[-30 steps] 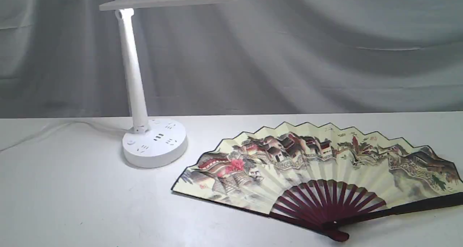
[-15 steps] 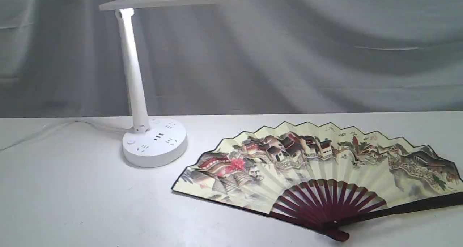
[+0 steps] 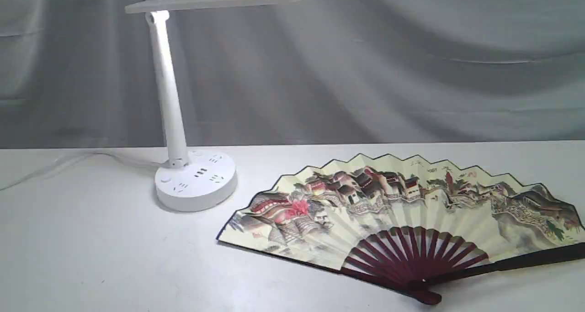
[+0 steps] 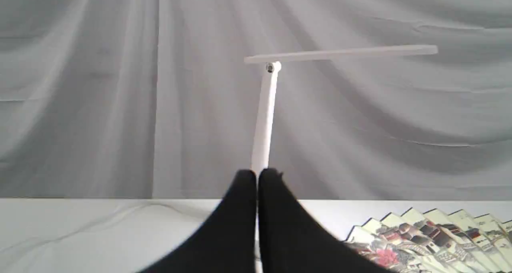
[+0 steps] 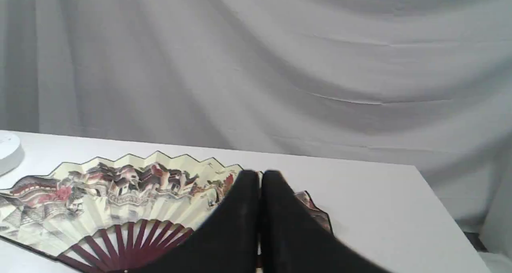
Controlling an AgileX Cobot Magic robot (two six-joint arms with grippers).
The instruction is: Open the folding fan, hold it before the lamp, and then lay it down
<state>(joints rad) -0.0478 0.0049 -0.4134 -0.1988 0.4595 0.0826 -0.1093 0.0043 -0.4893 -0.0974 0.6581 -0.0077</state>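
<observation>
Exterior view. The folding fan (image 3: 402, 216) lies fully spread and flat on the counter (image 3: 91, 257), painted face up. Its pivot (image 3: 427, 296) is at the near edge and its pleated arc points toward the backdrop. Its long axis, guard tip to guard tip, runs crosswise. One tip is near the lamp (image 3: 169, 102) but not touching it, and the other runs out of frame on the right arm's side. Neither tool shows here.

Left wrist view. The left tool (image 4: 257, 175) has its jaws pressed together with nothing between them. The lamp (image 4: 264, 117) stem stands straight ahead of it. Only the nearest corner of the fan (image 4: 432, 233) shows, ahead and off toward the right arm's side, well apart from the tool.

Right wrist view. The right tool (image 5: 261, 175) is likewise closed flat and empty. The fan (image 5: 112, 193) sits directly ahead of and below it. Most of the leaf extends toward the lamp (image 5: 8, 151) side, and the far guard end is just past the tool's other flank.

Judgement: the right arm is clearly the nearer. The fan reads as opened and laid down. Any further grasp should come from the right tool, which would have to open first and approach along a guard, not across the paper.
</observation>
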